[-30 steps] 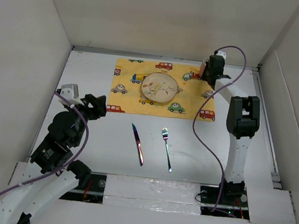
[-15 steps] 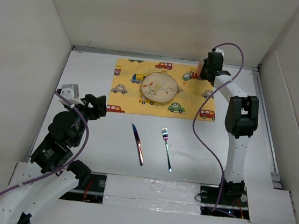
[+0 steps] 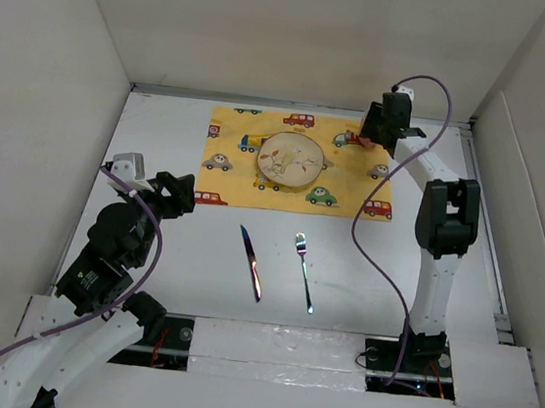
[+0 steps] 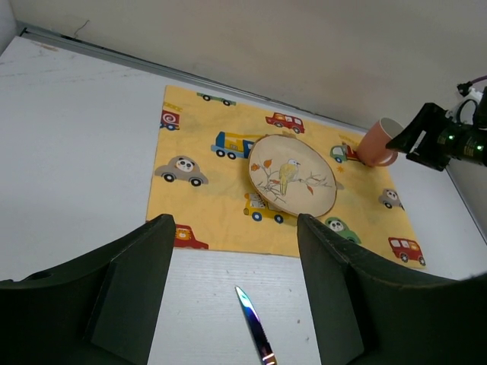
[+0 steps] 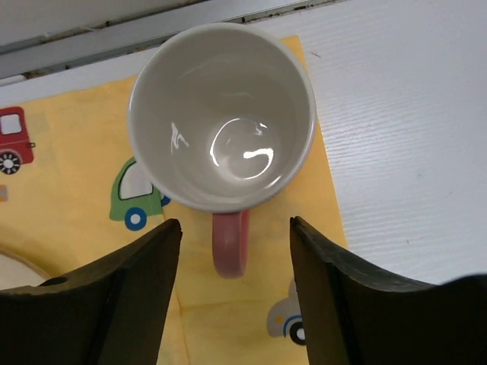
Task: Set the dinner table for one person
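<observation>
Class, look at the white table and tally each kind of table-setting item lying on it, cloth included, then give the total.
Placemat: 1
Plate: 1
Mug: 1
Knife: 1
Fork: 1
Total: 5

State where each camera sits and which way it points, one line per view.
Top external: above and behind, looking down on the table; left arm, right arm show.
Left wrist: low at near left, facing the far mat and plate; open left gripper at bottom.
Right wrist: straight down into the mug; open right gripper at bottom.
Shared: mat and mug, both wrist views.
</observation>
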Controlling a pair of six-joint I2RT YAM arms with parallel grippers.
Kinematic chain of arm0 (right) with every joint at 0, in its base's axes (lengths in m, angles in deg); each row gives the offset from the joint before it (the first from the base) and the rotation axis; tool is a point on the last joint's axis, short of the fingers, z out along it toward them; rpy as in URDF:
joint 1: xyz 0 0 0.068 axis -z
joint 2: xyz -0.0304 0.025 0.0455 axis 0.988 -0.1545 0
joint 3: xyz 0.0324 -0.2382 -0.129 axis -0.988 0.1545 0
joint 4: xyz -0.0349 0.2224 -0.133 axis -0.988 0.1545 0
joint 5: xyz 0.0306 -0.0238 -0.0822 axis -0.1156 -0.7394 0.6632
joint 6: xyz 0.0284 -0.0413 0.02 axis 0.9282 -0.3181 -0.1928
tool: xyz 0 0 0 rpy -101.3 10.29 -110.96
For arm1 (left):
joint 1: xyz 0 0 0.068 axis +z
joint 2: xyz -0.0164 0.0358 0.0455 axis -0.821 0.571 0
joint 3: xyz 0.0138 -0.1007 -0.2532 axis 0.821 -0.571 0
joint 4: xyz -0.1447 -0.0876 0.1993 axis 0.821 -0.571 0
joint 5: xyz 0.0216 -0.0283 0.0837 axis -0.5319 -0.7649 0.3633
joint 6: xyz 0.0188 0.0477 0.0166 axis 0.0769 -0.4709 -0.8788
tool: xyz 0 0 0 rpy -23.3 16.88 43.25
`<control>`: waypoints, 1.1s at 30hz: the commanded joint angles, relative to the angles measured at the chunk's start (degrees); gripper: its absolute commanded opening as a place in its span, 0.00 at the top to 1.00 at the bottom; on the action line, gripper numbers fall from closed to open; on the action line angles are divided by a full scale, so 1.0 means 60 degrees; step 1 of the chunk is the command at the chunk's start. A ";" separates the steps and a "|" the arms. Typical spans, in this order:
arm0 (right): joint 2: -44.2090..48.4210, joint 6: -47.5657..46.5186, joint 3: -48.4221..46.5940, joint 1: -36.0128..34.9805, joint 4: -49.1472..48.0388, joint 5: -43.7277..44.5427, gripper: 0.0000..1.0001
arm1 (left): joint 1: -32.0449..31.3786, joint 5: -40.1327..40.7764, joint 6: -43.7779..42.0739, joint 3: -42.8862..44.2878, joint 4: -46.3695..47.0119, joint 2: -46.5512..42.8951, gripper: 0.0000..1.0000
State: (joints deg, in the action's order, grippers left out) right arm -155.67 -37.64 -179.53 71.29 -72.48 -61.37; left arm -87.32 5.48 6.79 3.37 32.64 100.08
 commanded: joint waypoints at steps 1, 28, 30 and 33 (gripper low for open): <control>0.1554 0.0059 0.0308 -0.0047 -0.0429 0.0105 0.33 | 0.0025 -0.0042 -0.0102 -0.0029 0.0401 0.0102 0.38; 0.9276 0.3616 1.0166 -0.8441 0.1122 0.1790 0.67 | 0.0025 -0.0189 0.0044 -0.0015 0.0225 0.0014 0.89; 0.8986 0.3983 1.0342 -0.8660 0.1109 0.1805 0.57 | 0.0025 -0.0130 0.0044 -0.0044 0.0327 0.0014 0.88; 0.8138 0.4379 1.0299 -0.8996 0.1036 0.1906 0.49 | 0.0025 -0.0232 0.0059 -0.0029 0.0255 0.0102 0.87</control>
State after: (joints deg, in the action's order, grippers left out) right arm -103.16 -16.68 -118.09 19.27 -67.46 -52.00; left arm -87.32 4.58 6.83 3.35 32.49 99.99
